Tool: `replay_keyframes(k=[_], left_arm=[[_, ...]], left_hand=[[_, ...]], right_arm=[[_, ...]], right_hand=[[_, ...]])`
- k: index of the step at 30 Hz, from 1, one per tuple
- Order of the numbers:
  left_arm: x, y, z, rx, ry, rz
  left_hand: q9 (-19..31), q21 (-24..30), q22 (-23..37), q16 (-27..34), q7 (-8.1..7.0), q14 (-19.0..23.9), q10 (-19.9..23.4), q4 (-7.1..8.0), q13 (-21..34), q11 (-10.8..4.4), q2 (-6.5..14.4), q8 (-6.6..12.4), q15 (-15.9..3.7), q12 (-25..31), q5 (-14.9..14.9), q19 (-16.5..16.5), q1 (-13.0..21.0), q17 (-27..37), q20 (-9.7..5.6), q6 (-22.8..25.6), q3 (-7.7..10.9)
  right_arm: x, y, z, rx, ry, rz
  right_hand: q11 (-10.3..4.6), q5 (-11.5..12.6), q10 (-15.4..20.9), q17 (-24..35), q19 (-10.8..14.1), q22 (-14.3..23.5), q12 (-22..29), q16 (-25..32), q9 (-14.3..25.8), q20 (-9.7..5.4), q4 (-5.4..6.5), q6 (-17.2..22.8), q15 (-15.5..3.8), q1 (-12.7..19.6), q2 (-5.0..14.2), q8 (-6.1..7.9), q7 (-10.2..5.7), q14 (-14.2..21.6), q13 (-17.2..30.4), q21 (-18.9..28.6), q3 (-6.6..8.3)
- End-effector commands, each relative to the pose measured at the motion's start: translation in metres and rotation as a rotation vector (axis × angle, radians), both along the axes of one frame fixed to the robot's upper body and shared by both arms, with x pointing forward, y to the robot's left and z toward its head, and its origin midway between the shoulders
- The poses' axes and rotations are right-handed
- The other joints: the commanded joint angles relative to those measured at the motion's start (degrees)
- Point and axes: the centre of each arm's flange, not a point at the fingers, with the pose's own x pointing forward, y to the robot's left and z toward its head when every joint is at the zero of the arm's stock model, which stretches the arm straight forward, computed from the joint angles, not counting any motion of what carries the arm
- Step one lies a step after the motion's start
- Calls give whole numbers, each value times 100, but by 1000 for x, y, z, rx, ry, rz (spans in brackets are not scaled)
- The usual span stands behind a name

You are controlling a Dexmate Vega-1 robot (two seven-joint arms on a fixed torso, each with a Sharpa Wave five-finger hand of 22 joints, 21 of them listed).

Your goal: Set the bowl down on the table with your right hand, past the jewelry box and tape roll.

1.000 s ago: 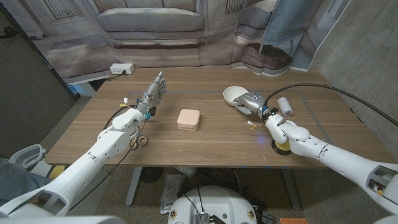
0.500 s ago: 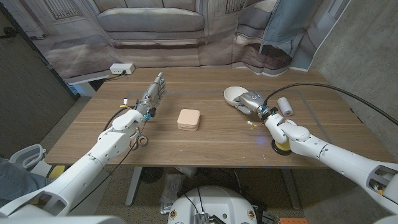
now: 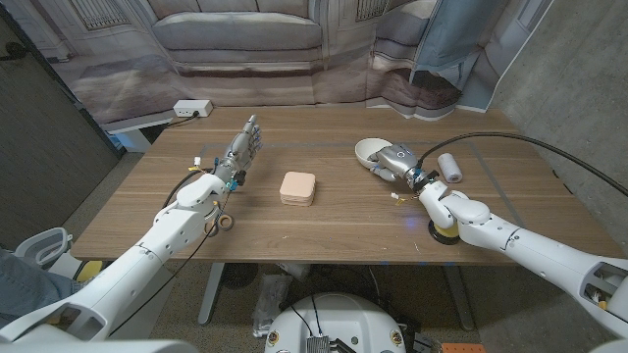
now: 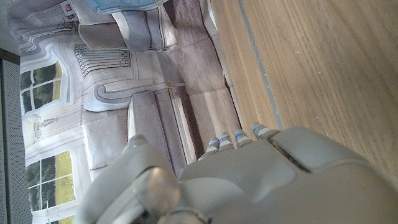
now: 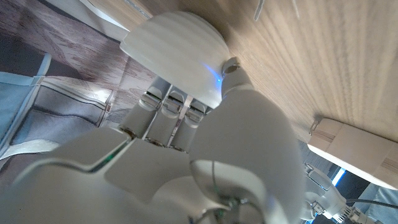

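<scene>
A white bowl (image 3: pixel 369 149) is at the table's far right part, and my right hand (image 3: pixel 396 160) grips its near rim. In the right wrist view the bowl (image 5: pixel 175 52) shows tilted above my curled fingers (image 5: pixel 169 116), close to the wood; I cannot tell whether it touches. The pale pink jewelry box (image 3: pixel 297 187) lies mid-table, left of the bowl and nearer to me, and shows as a beige block (image 5: pixel 357 147) in the right wrist view. A small tape roll (image 3: pixel 227 222) lies beside my left forearm. My left hand (image 3: pixel 241 147) is open, fingers stretched away from me.
A white cylinder (image 3: pixel 448 167) lies just right of my right hand. A yellow object (image 3: pixel 444 231) sits under my right forearm near the front edge. A white power strip (image 3: pixel 192 108) rests at the far left corner. The table edge (image 4: pixel 231 93) runs close past my left fingertips (image 4: pixel 239 138).
My right hand and the bowl have edged slightly to the right. The left arm, the box and the tape roll have not moved.
</scene>
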Motion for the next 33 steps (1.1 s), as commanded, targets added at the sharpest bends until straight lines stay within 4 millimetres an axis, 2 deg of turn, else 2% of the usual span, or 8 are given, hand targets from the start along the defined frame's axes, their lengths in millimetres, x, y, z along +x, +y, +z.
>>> replay_keyframes(k=[1,14,33], left_arm=[[-2,1,0,-2,-6,0],[1,2,1,0,-5,-7],[-3,8,3,-5,-20,0]], left_hand=[[14,14,13,28,2,-285,-147,5,18,3,15,36,11,25,-10,-359,42,19,-107,-56,-51],[14,13,13,28,5,-285,-145,6,18,-1,23,34,17,26,-12,-366,47,19,-107,-61,-64],[14,15,13,26,12,-292,-146,5,18,10,31,34,26,26,-14,-367,55,19,-106,-62,-81]], right_arm=[[-3,1,1,-2,-28,13],[-8,2,4,7,-48,20],[-29,2,15,72,-100,31]], right_hand=[[-98,6,281,431,-30,76,57,68,23,-642,18,645,-635,385,266,14,-396,576,43,136,-68],[-91,12,489,518,-84,137,92,93,17,-642,42,833,-628,390,262,51,-348,649,63,256,-113],[-64,31,621,569,-85,176,68,76,3,-653,33,971,-626,414,228,70,-300,649,25,365,-143]])
